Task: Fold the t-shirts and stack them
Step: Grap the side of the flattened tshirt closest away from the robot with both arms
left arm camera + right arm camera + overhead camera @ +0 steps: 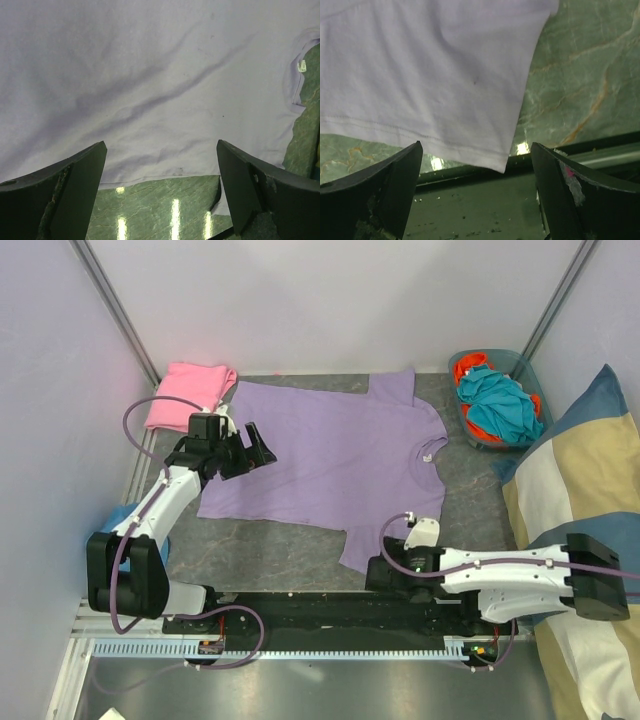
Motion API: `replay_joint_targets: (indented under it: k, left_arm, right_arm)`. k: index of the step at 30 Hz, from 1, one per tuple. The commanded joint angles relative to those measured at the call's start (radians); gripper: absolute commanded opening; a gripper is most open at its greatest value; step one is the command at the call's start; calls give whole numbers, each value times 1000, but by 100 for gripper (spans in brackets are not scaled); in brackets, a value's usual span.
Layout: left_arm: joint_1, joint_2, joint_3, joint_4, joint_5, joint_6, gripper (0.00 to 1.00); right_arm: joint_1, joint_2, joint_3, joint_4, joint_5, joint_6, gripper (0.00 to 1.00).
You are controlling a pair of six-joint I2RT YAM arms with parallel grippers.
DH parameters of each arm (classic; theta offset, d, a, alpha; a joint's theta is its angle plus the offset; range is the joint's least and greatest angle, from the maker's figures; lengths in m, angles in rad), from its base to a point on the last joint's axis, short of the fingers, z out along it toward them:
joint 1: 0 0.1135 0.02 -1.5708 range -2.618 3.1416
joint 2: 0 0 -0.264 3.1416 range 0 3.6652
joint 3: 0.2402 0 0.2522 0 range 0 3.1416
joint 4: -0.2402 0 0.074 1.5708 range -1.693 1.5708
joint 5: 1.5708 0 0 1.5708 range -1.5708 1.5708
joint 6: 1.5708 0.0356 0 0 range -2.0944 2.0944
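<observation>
A lavender t-shirt (330, 455) lies spread flat on the table, collar toward the right. A pink t-shirt (190, 392) sits folded at the back left corner. My left gripper (258, 448) hovers open over the lavender shirt's left part. In the left wrist view the left gripper (161, 144) has its jaws wide apart above the lavender shirt (150, 75) near its hem, holding nothing. My right gripper (380, 565) is open at the near sleeve. In the right wrist view the right gripper (476, 145) frames the corner of the sleeve (445, 75), not touching it.
A basket (478, 440) with orange and teal cloth stands at the back right. The big striped cushion (580, 470) fills the right side. A blue object (125, 515) lies by the left arm. A black rail (330, 610) runs along the near edge. Walls close in left and back.
</observation>
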Motion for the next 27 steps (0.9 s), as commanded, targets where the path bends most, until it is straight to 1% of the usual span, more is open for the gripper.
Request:
replay_joint_targets:
  k: [1, 3, 5, 9, 12, 13, 16, 20, 27]
  left_arm:
    - [4, -34, -11, 29, 53, -9, 100]
    - [5, -31, -12, 27, 63, -8, 100]
    - [4, -31, -15, 29, 70, 0, 100]
    - [5, -31, -23, 29, 74, 8, 100]
    - [6, -23, -22, 29, 82, 8, 100]
    - [5, -22, -22, 29, 83, 8, 100]
    - [5, -22, -25, 35, 94, -1, 100]
    - [4, -20, -35, 46, 110, -12, 100]
    - [1, -16, -60, 66, 136, -20, 100]
  right_arm:
    - [130, 75, 54, -145, 62, 310, 98]
    - [168, 80, 42, -153, 56, 385, 98]
    - [182, 70, 14, -154, 48, 451, 95]
    - [204, 11, -32, -145, 48, 521, 89]
    - [204, 18, -33, -146, 45, 534, 79]
    - [204, 24, -33, -147, 39, 535, 73]
    - [205, 75, -30, -136, 17, 535, 68]
    - [216, 106, -38, -125, 11, 564, 66]
    - [237, 81, -113, -64, -30, 647, 65]
